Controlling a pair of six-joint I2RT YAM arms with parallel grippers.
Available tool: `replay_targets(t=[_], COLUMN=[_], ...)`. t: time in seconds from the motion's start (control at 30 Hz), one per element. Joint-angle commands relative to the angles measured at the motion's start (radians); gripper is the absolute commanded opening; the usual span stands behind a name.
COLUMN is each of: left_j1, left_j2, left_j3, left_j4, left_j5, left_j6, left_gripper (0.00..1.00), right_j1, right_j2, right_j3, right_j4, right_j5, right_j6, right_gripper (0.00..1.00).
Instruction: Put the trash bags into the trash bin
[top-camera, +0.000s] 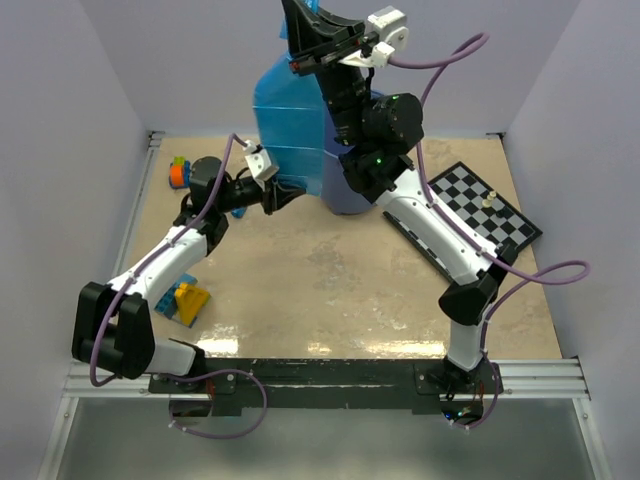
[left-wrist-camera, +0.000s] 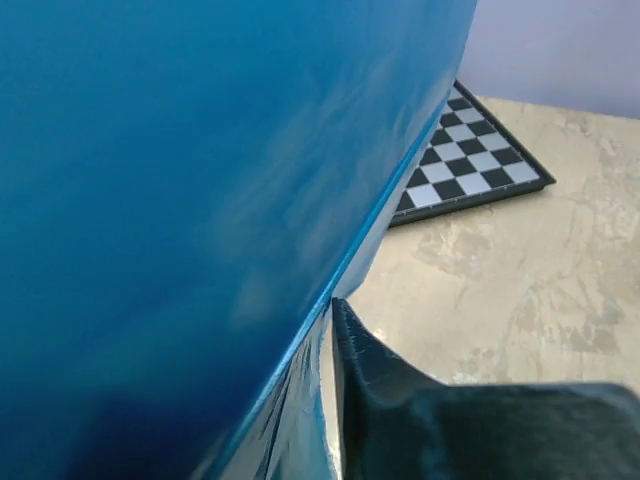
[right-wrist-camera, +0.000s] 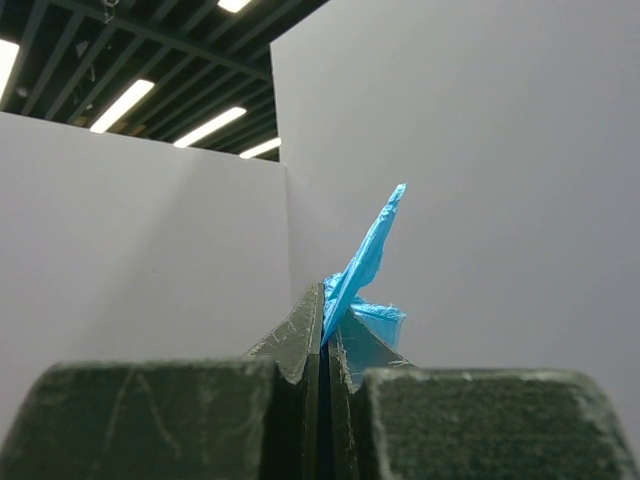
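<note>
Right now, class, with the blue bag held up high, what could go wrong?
1. The right gripper pinches only the thin top edge of the trash bag, so the film might slip free.
2. The hanging bag hides part of the trash bin, so the left gripper at its lower edge could nudge the bin.

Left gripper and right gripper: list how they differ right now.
Height: the right gripper is high up, while the left gripper is lower, but well clear of the table. Grip: the right gripper's fingers are shut on the top of the trash bag; the left gripper's fingers are nearly shut. Both are against the same hanging blue bag.
</note>
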Motion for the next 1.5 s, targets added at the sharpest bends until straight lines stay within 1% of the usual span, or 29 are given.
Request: replay_targets(t=[0.0, 0.03, 0.07, 0.1, 0.17, 0.2, 0.23, 0.3, 0.37, 0.4, 0.43, 0.53, 0.6, 0.63, 0.67, 0.73, 0.77, 0.83, 0.87, 0.97, 1.03, 1.1, 1.17, 1.2, 1.23, 1.27, 1.3, 1.4, 1.47], left_j1=[-0.005, -0.005, -0.005, -0.005, -0.005, -0.005, -0.005, -0.004, -0.004, -0.002, 0.002, 0.057, 0.096, 0.11, 0.113, 0.116, 0.117, 0.124, 0.131, 0.165, 0.197, 0.219, 0.229, 0.231, 0.231, 0.232, 0.24, 0.249, 0.251], left_j2=[-0.017, -0.024, -0.033, -0.046, -0.061, -0.067, -0.078, -0.105, -0.148, -0.182, -0.216, -0.308, -0.355, -0.368, -0.379, -0.395, -0.389, -0.342, -0.293, -0.102, 0.02, 0.133, 0.227, 0.245, 0.246, 0.238, 0.244, 0.279, 0.282], left_j3=[0.052, 0.049, 0.044, 0.038, 0.03, 0.039, 0.047, 0.064, 0.05, 0.026, 0.0, -0.091, -0.128, -0.137, -0.122, -0.114, -0.103, -0.067, -0.041, 0.093, 0.179, 0.264, 0.349, 0.364, 0.366, 0.355, 0.317, 0.282, 0.248], left_j4=[0.045, 0.025, -0.007, -0.037, -0.112, -0.184, -0.255, -0.468, -0.661, -0.711, -0.754, -0.785, -0.809, -0.843, -0.901, -0.882, -0.898, -0.953, -1.016, -1.227, -1.385, -1.491, -1.652, -1.604, -1.473, -1.357, -1.213, -1.15, -1.067], left_j5=[0.031, 0.042, 0.06, 0.082, 0.134, 0.159, 0.194, 0.257, 0.288, 0.289, 0.292, 0.326, 0.343, 0.354, 0.332, 0.318, 0.312, 0.309, 0.335, 0.381, 0.459, 0.551, 0.658, 0.674, 0.658, 0.618, 0.596, 0.689, 0.712], left_j6=[-0.06, -0.06, -0.059, -0.049, -0.019, 0.007, 0.044, 0.151, 0.246, 0.262, 0.267, 0.203, 0.166, 0.172, 0.211, 0.183, 0.179, 0.178, 0.211, 0.32, 0.414, 0.425, 0.529, 0.479, 0.325, 0.091, -0.127, -0.267, -0.366], left_gripper=[0.18, 0.08, 0.02, 0.0, 0.0, 0.0, 0.0, 0.0, 0.0, 0.0, 0.0, 0.0, 0.0, 0.0, 0.0, 0.0, 0.0, 0.0, 0.0, 0.0, 0.0, 0.0, 0.0, 0.0, 0.0, 0.0, 0.0, 0.0, 0.0], right_j1=[0.0, -0.002, -0.011, -0.02, -0.043, -0.057, -0.069, -0.072, -0.072, -0.069, -0.066, -0.065, -0.065, -0.065, -0.065, -0.071, -0.08, -0.105, -0.112, -0.149, -0.164, -0.169, -0.165, -0.155, -0.136, -0.113, -0.076, -0.03, 0.0], right_j2=[0.017, 0.017, 0.019, 0.02, 0.031, 0.041, 0.051, 0.049, 0.016, 0.006, -0.001, 0.009, 0.055, 0.095, 0.123, 0.16, 0.16, 0.137, 0.112, 0.004, -0.082, -0.182, -0.276, -0.329, -0.377, -0.43, -0.522, -0.621, -0.641], right_j3=[-0.022, -0.04, -0.069, -0.098, -0.151, -0.163, -0.172, -0.207, -0.327, -0.371, -0.419, -0.516, -0.528, -0.518, -0.489, -0.435, -0.41, -0.387, -0.389, -0.448, -0.53, -0.598, -0.698, -0.771, -0.834, -0.914, -1.056, -1.233, -1.281], right_j4=[0.059, 0.071, 0.082, 0.088, 0.062, 0.017, -0.051, -0.172, -0.241, -0.286, -0.306, -0.318, -0.32, -0.318, -0.33, -0.337, -0.34, -0.35, -0.358, -0.366, -0.354, -0.357, -0.36, -0.363, -0.367, -0.367, -0.378, -0.363, -0.372], right_j5=[0.114, 0.138, 0.166, 0.178, 0.205, 0.193, 0.156, 0.104, -0.015, -0.089, -0.09, -0.146, -0.208, -0.22, -0.22, -0.148, -0.145, -0.185, -0.186, -0.226, -0.248, -0.309, -0.418, -0.47, -0.481, -0.481, -0.493, -0.489, -0.492], right_j6=[-0.051, -0.071, -0.091, -0.106, -0.109, -0.103, -0.114, -0.148, -0.184, -0.201, -0.191, -0.068, -0.031, -0.002, 0.021, 0.074, 0.096, 0.127, 0.136, 0.145, 0.112, 0.008, -0.141, -0.249, -0.351, -0.44, -0.626, -0.85, -0.953], right_gripper=[0.0, 0.0, 0.0, 0.0, 0.01, 0.07, 0.09, 0.1, 0.17, 0.16, 0.15, 0.21, 0.27, 0.34, 0.42, 0.57, 0.67, 0.86, 0.91, 0.96, 0.96, 0.96, 0.95, 0.94, 0.93, 0.91, 0.89, 0.87, 0.86])
